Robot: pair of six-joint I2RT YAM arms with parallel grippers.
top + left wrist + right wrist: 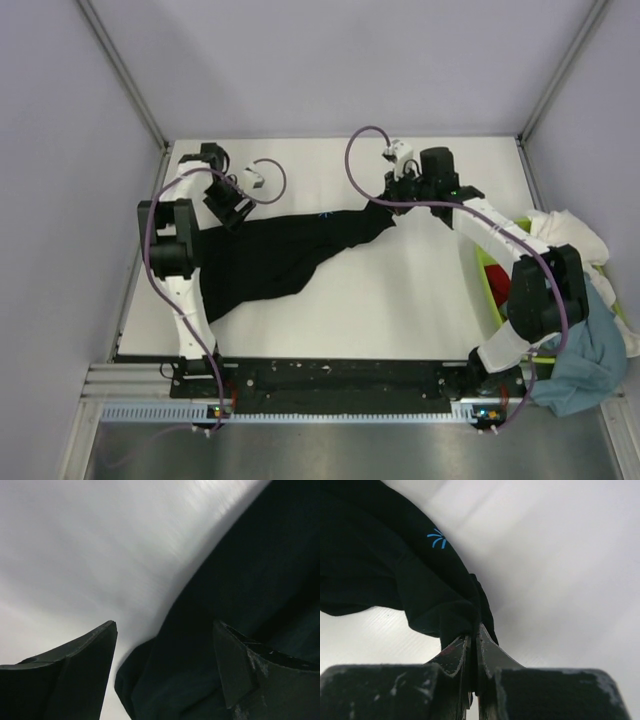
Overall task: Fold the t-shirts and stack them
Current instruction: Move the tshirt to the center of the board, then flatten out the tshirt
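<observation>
**Black cloth t-shirt point(270, 255) pinched at one end, free at the other**

Right gripper point(474, 630) is clenched on a bunched edge of the shirt, beside its small blue printed mark point(437, 539). Left gripper point(165, 625) hangs spread, holding nothing, with cloth just under its fingers. From the pinch, the shirt's long axis runs leftward and toward the arm bases across the white table point(420, 290). Its far left edge lies beside the left gripper, which I judge the nearer arm for that corner.
</observation>
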